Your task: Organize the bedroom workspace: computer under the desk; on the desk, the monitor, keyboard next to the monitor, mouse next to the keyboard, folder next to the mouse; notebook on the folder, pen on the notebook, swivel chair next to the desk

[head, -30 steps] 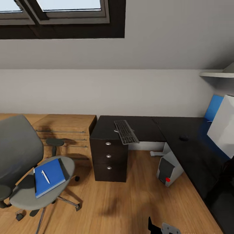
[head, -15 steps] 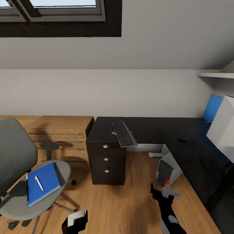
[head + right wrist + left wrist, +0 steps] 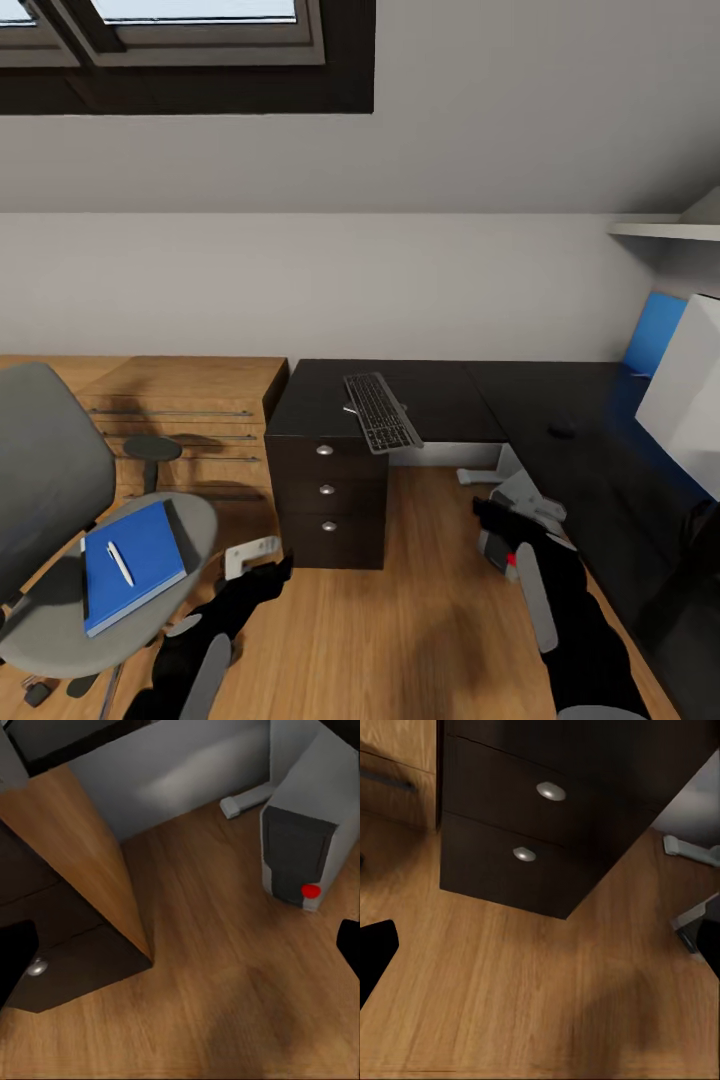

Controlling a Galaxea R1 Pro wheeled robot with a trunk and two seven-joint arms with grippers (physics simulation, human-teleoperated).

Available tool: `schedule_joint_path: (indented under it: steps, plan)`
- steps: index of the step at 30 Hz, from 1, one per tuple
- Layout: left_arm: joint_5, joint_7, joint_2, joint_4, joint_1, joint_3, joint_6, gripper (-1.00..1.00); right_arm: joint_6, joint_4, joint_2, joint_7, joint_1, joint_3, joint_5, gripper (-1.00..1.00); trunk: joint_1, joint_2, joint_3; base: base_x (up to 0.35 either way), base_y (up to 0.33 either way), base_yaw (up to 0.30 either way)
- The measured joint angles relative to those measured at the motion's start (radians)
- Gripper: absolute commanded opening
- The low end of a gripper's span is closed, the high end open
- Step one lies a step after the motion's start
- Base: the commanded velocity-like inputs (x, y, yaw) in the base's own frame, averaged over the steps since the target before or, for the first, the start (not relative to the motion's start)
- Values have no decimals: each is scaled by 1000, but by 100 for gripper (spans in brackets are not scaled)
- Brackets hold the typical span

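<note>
On the left, the swivel chair (image 3: 60,520) carried the folder (image 3: 132,562), the pen (image 3: 120,563) on top. The left claw (image 3: 252,556) hung over the floor, fingers apart, empty. The keyboard (image 3: 381,411) overhung the desk (image 3: 440,390) above the drawers. The right claw (image 3: 520,508) hovered before the computer (image 3: 304,847), open or closed I could not tell. The mouse (image 3: 561,431) sat far right.

home office | attic room | desk (image 3: 430,390) | swivel chair (image 3: 60,500) | skylight (image 3: 190,40)
</note>
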Motion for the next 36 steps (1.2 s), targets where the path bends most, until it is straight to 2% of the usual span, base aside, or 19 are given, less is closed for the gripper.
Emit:
schedule_joint_path:
  steps: [4, 7, 15, 19, 25, 36]
  plan:
    - [5, -1, 5, 30, 0, 1, 1, 100, 19, -6, -1, -34, 3, 17, -36, 100, 0, 0, 0, 15, 0, 0]
    - [7, 0, 12, 30, 0, 1, 1, 100, 20, -13, -2, -42, 6, 22, -45, 100, 0, 0, 0, 152, 0, 0]
    - [9, 2, 16, 28, 0, -1, 6, 100, 24, -47, -4, -46, 9, 25, -46, 100, 0, 0, 0, 264, 0, 0]
    - [9, 3, 15, 26, 0, -1, 6, 100, 23, -100, -1, -46, 22, 27, -48, 100, 0, 0, 0, 179, 0, 0]
    - [10, 3, 14, 11, 0, -2, 7, 100, 23, -111, -2, -46, 25, 28, -50, 100, 0, 0, 0, 107, 0, 0]
    - [11, 4, 12, -30, -2, -2, 7, 100, 23, -112, -3, -46, 25, 27, -51, 100, -42, 77, 34, 4, 0, 0]
